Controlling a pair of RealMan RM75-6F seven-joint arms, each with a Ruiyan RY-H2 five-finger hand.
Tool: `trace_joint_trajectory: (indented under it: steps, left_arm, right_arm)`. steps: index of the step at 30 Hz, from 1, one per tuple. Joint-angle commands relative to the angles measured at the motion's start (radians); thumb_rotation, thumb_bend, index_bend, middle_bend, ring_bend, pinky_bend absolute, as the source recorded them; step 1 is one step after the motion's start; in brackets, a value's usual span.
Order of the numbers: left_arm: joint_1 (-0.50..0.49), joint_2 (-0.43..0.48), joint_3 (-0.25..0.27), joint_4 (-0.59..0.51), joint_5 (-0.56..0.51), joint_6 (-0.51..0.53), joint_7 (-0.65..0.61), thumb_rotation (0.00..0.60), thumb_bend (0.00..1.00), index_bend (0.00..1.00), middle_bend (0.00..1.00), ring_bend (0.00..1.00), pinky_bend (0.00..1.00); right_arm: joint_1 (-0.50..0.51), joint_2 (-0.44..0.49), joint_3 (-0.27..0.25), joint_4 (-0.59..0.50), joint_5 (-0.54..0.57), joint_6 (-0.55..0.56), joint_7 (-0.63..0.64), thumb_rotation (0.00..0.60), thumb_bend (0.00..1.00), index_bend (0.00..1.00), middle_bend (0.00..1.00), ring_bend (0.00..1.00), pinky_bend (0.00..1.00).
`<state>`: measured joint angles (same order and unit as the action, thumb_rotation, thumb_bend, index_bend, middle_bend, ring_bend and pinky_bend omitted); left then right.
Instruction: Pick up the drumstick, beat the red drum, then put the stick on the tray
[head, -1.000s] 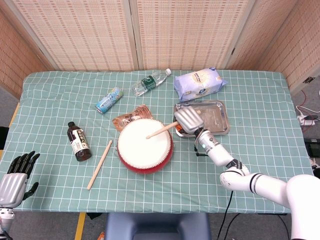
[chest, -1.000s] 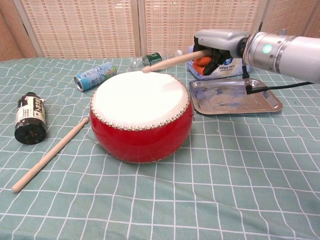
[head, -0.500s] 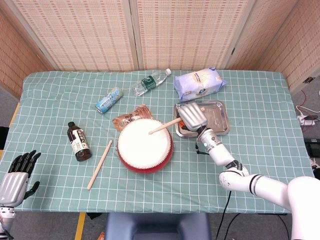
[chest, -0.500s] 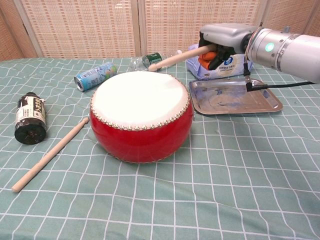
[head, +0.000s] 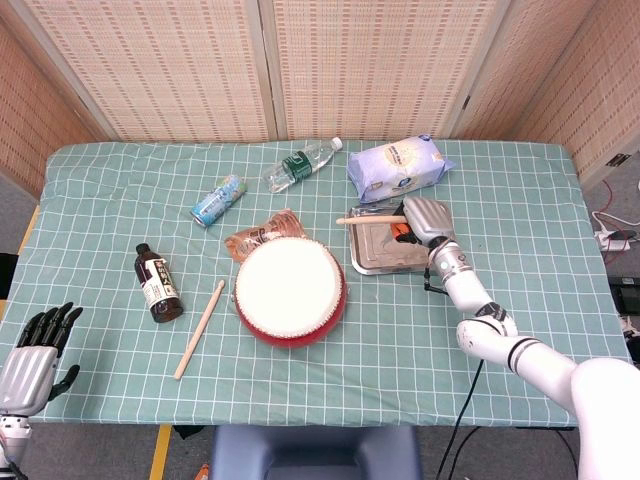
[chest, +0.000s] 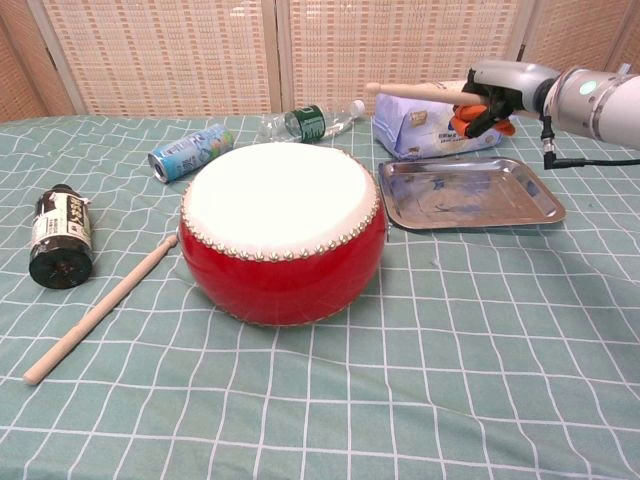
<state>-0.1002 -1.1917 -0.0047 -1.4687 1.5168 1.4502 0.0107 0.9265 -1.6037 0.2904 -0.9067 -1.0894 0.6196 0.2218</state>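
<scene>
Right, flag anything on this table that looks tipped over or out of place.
Three containers lie on their sides: the brown bottle, the can and the water bottle. A second drumstick lies loose left of the red drum. Nothing looks spilled or broken.

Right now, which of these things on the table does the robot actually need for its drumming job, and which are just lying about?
Needed: the drumstick in the right hand, the red drum, the tray.

Lying about: second stick, dark bottle, can, water bottle, white bag, snack packet.
</scene>
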Motion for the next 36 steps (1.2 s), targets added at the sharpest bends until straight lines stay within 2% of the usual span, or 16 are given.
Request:
trace_joint_trajectory:
  steps: [1,4,8,13,17,23,27,30,33,36]
  left_arm:
    - [0.002,0.002,0.000,-0.002,-0.002,0.001,0.001,0.600,0.28,0.05,0.00,0.00,0.05]
    - [0.004,0.004,0.001,-0.002,-0.006,0.000,0.002,0.600,0.28,0.05,0.00,0.00,0.05]
    - [0.006,0.005,0.002,-0.001,-0.009,-0.002,0.002,0.600,0.28,0.05,0.00,0.00,0.05]
    - [0.005,0.003,0.002,-0.001,-0.010,-0.006,0.003,0.600,0.28,0.05,0.00,0.00,0.05]
    - [0.002,-0.001,0.001,0.001,-0.009,-0.009,0.003,0.600,0.28,0.05,0.00,0.00,0.05]
    - [0.002,-0.003,0.002,0.007,-0.012,-0.013,-0.001,0.600,0.28,0.05,0.00,0.00,0.05]
    - [0.002,-0.004,0.001,0.011,-0.012,-0.013,-0.005,0.600,0.28,0.05,0.00,0.00,0.05]
    - [0.000,-0.005,0.001,0.012,-0.010,-0.014,-0.007,0.600,0.28,0.05,0.00,0.00,0.05]
    - [0.000,-0.005,-0.001,0.013,-0.009,-0.012,-0.008,0.600,0.28,0.05,0.00,0.00,0.05]
    - [-0.001,-0.004,-0.003,0.015,-0.010,-0.012,-0.009,0.600,0.28,0.05,0.00,0.00,0.05]
  right_arm:
    - [0.023,-0.050,-0.022,0.098,-0.006,-0.078,0.016,0.600,0.59,1.00,0.91,0.78,0.71]
    - [0.035,-0.090,-0.028,0.180,-0.016,-0.109,0.030,0.600,0.51,0.99,0.82,0.67,0.60]
    - [0.047,-0.144,-0.028,0.282,-0.033,-0.143,0.068,0.600,0.45,0.91,0.73,0.56,0.51]
    - [0.056,-0.186,-0.034,0.359,-0.069,-0.156,0.106,0.600,0.37,0.69,0.57,0.38,0.39]
    - [0.062,-0.212,-0.038,0.415,-0.090,-0.167,0.130,0.600,0.33,0.57,0.46,0.28,0.34]
    - [0.060,-0.234,-0.045,0.467,-0.122,-0.165,0.166,0.600,0.30,0.44,0.37,0.20,0.31]
    - [0.057,-0.238,-0.053,0.486,-0.143,-0.162,0.182,0.600,0.29,0.41,0.34,0.17,0.30]
    - [0.052,-0.229,-0.061,0.480,-0.165,-0.141,0.195,0.600,0.29,0.33,0.31,0.14,0.27]
    - [0.039,-0.201,-0.072,0.440,-0.199,-0.079,0.215,0.600,0.27,0.28,0.29,0.12,0.24]
    - [0.005,-0.147,-0.084,0.362,-0.237,0.029,0.230,0.600,0.27,0.27,0.27,0.11,0.21]
